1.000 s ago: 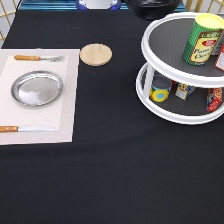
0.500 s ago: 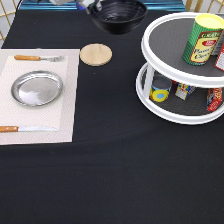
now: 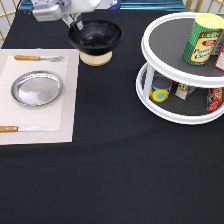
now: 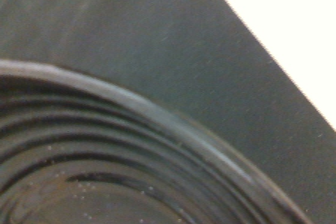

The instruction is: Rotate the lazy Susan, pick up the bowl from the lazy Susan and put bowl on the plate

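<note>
My gripper [image 3: 76, 22] reaches in from the exterior view's top left and is shut on the left rim of the glossy black bowl [image 3: 96, 35]. It holds the bowl in the air above the wooden coaster [image 3: 96, 58]. The silver plate [image 3: 37, 88] lies bare on the placemat, below and to the left of the bowl. The white two-tier lazy Susan [image 3: 150, 50] stands at the exterior view's right, with no bowl on it. The wrist view shows the bowl's ridged rim [image 4: 112, 165] close up over the black cloth [image 4: 150, 50].
A fork [image 3: 40, 58] and a knife [image 3: 27, 129] flank the plate on the pale placemat [image 3: 67, 105]. A green can [image 3: 202, 40] stands on the lazy Susan's top tier, and a small can and small boxes stand on its lower tier. A black cloth [image 3: 115, 170] covers the table.
The bowl, held by my gripper, has moved from the exterior view's top edge near the lazy Susan leftward and down, and now hangs over the wooden coaster.
</note>
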{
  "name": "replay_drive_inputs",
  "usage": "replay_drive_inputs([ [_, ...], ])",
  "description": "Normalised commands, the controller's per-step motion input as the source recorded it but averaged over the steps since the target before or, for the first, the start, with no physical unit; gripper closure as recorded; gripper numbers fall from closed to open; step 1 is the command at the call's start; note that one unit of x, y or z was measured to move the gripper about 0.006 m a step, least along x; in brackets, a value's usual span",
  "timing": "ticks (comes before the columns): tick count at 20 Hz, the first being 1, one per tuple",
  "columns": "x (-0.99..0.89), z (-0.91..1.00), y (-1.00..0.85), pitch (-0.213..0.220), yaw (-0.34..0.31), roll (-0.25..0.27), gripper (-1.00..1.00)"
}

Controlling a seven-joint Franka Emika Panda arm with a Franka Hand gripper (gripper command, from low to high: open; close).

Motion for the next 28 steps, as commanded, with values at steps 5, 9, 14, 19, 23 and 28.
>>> replay_drive_inputs([
  [5,0.00,-0.48,-0.05,-0.042,-0.367,-0.013,1.00],
  [9,-0.01,-0.31,-0.19,-0.027,-0.308,-0.035,1.00],
  [14,-0.14,-0.20,-0.35,-0.046,-0.231,-0.076,1.00],
  [19,-0.27,-0.24,-0.34,-0.063,-0.215,-0.106,1.00],
  [23,-0.36,-0.41,-0.35,-0.063,-0.201,-0.120,1.00],
  [28,-0.53,-0.46,-0.29,-0.028,-0.164,-0.070,1.00],
])
